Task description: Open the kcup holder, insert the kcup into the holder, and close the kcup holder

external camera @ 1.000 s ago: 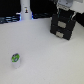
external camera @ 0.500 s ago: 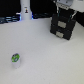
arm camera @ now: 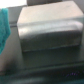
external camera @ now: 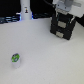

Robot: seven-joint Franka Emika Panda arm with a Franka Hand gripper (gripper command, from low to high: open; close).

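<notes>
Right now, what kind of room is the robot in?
Probably a robot lab or test bench, not a kitchen. There is a plain white table with just a few things laid out: a black kcup holder with the robot arm above it, a small green-topped kcup, and a white post.

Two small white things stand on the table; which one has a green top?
The kcup, alone on the table near the exterior view's lower left. The other, a taller white post with dark markings, stands at the far edge.
</notes>
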